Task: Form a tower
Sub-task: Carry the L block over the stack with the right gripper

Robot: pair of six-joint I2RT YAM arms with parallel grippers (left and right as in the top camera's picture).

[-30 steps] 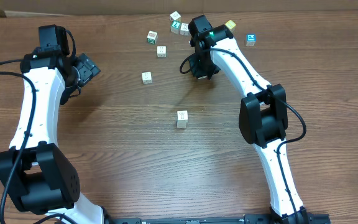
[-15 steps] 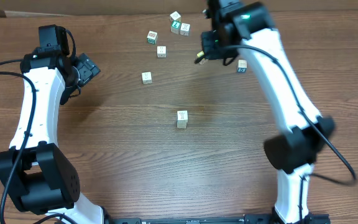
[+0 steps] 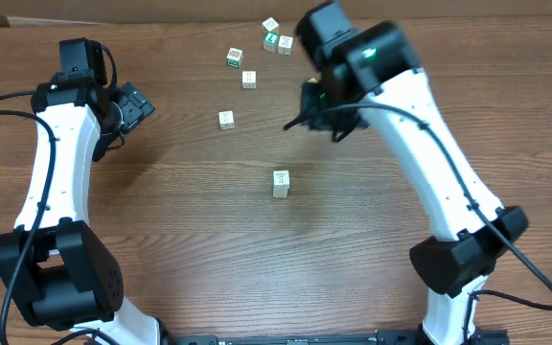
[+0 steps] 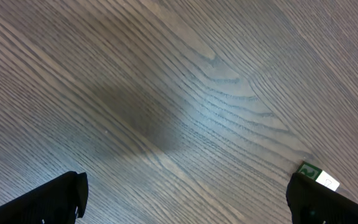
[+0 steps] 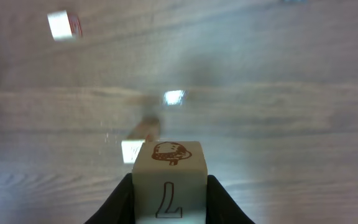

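The tower (image 3: 280, 182) is a narrow stack of cream letter cubes near the table's middle, its top face pale. My right gripper (image 3: 320, 111) hangs above the table, behind and to the right of the tower. It is shut on a cream letter cube (image 5: 169, 177) that shows an outlined L and a brown picture, with a black finger pressed on each side. Past the held cube the right wrist view is blurred by motion. My left gripper (image 3: 138, 105) is open at the far left, both fingers (image 4: 42, 202) wide apart over bare wood.
Loose letter cubes lie at the back: one (image 3: 225, 119) left of the right gripper, one (image 3: 248, 79) behind it, one (image 3: 235, 57) farther back, and a small cluster (image 3: 276, 38) near the far edge. A green-lettered cube (image 4: 316, 173) lies by the left gripper's right finger.
The right arm has swung from the back right toward the middle, carrying the letter cube closer to the tower. The left arm has not moved.
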